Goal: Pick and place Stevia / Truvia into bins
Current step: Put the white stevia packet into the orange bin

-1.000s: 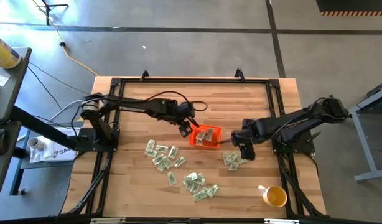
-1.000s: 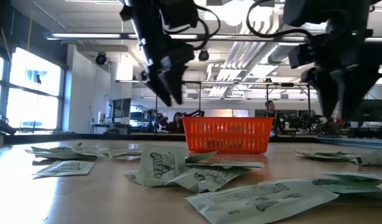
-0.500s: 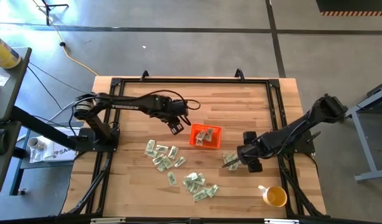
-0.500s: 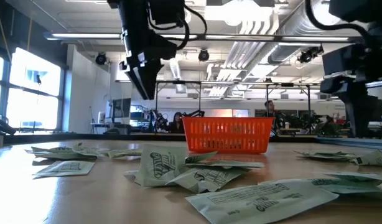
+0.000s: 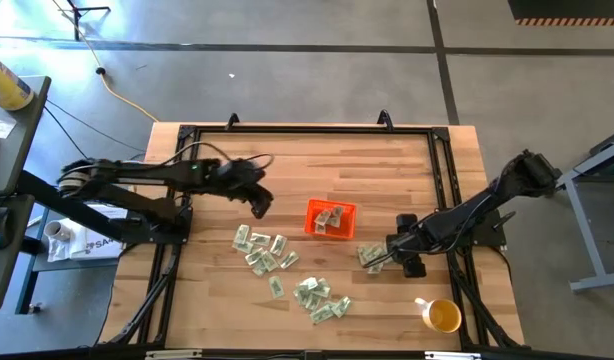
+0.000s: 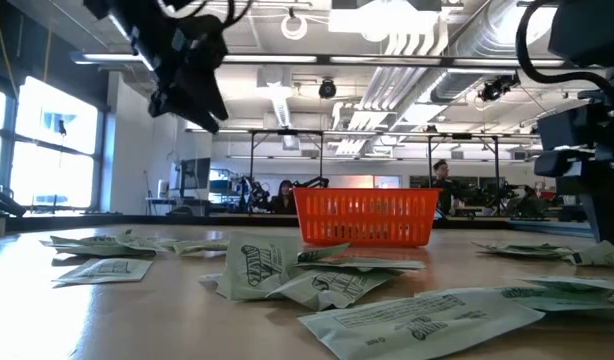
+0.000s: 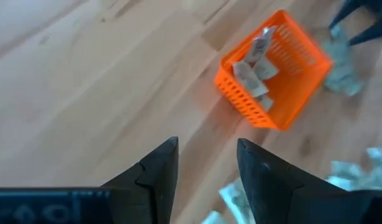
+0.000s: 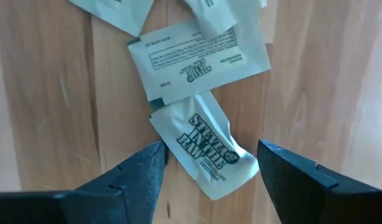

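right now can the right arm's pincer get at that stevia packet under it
Probably yes. The right pincer is open and low over the crumpled Stevia packet, one finger on each side of it on the bare wood. Another packet touches its far end but does not cover it.

Bin (image 5: pixel 330 219): one, orange. Cup (image 5: pixel 442 316): one. Arms: two. Packets (image 5: pixel 261 250): many, too small and overlapped to count exactly, several inside the bin.

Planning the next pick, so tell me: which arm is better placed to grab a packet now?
Right. The right gripper is open, straddling a packet on the table. The left gripper hangs empty, away from the piles.
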Robot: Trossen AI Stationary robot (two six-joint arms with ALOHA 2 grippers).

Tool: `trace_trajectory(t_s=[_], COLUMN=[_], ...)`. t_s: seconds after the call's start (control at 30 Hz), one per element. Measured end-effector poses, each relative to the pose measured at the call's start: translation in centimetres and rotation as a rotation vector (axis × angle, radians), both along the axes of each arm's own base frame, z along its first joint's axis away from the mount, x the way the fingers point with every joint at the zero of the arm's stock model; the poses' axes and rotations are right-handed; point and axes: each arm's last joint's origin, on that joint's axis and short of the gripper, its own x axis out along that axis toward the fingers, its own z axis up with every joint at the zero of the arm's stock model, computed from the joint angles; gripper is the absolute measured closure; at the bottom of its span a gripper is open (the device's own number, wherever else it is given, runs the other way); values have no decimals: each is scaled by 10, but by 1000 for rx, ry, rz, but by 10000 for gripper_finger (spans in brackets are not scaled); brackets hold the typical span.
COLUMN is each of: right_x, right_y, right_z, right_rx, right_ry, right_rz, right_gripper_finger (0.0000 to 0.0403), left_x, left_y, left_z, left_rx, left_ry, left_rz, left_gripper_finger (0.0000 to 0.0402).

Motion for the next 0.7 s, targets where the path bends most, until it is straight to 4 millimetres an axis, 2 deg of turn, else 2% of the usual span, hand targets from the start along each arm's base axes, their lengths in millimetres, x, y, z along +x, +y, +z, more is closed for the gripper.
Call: trace_trajectory(t_s=[0.17,0.37,0.5,0.6,0.7], right_x=[-3,2,4,3,4], right_y=[-8,-21,-30,-33,-33], right_z=[-8,-9,-9,-8,0], right_rx=[72,110,146,160,179], right_ry=[29,39,58,64,41], right_rz=[-69,-203,-327,-382,-438], right_gripper_finger=[183,231,286,346,392], left_x=[-26,-42,-47,-49,-49], left_y=[-4,-6,-6,-6,-5], left_z=[-9,-7,-1,2,2], left_rx=[-90,-135,-110,-85,-73], left_ry=[-64,-134,-172,-185,-190], left_rz=[89,108,127,142,133], left_gripper_finger=[205,205,205,205,204])
